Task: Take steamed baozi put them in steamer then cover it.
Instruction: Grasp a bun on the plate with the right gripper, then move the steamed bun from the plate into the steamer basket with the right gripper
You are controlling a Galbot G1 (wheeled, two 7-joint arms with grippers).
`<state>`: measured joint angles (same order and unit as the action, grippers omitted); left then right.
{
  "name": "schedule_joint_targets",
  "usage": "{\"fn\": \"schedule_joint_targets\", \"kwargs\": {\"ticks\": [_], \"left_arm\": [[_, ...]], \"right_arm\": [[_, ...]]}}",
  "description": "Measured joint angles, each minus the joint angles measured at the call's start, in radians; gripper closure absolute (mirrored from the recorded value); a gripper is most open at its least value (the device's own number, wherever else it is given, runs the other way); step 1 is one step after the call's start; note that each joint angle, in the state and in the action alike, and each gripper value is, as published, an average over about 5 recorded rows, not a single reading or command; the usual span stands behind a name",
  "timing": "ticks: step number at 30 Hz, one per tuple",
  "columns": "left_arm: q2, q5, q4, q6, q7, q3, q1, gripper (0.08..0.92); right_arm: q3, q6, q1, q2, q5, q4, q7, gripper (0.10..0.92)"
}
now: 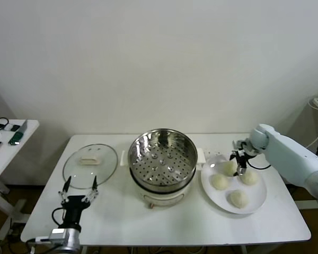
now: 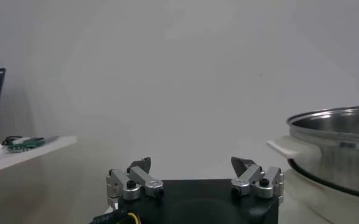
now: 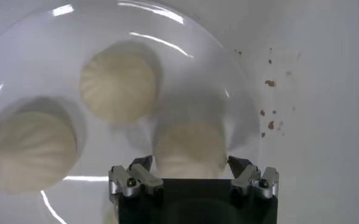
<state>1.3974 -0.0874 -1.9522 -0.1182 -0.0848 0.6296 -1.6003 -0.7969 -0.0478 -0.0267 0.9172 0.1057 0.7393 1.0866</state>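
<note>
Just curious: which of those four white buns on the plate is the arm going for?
The bun at the plate's far edge. The right end effector straddles it, fingers either side; the other three lie untouched nearer the front.

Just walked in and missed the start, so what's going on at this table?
The robot is loading baozi into a steamer, which stands empty in the middle of the table. All four baozi are on the white plate beside it. The right gripper is down over the bun at the plate's far edge, fingers on either side of it, not yet lifting. The left gripper waits open near the glass cover, which lies on the table.
</note>
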Motion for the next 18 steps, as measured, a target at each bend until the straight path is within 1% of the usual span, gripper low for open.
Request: {"fn": "schedule_joint_targets", "kwargs": {"ticks": [3, 6, 18], "left_arm": [[-0.001, -0.002, -0.002, 0.0, 0.0, 0.001, 0.0, 0.177], [-0.003, -0.003, -0.003, 0.001, 0.0, 0.002, 0.001, 0.177], [-0.004, -0.008, -0.008, 0.001, -0.001, 0.006, -0.005, 0.177]], "right_arm": [[-0.003, 0.004, -0.006, 0.005, 0.005, -0.006, 0.005, 0.297], [-0.006, 0.007, -0.008, 0.009, 0.009, -0.009, 0.008, 0.321], [-0.024, 0.028, -0.031, -0.004, 0.0, 0.008, 0.019, 0.346]]}}
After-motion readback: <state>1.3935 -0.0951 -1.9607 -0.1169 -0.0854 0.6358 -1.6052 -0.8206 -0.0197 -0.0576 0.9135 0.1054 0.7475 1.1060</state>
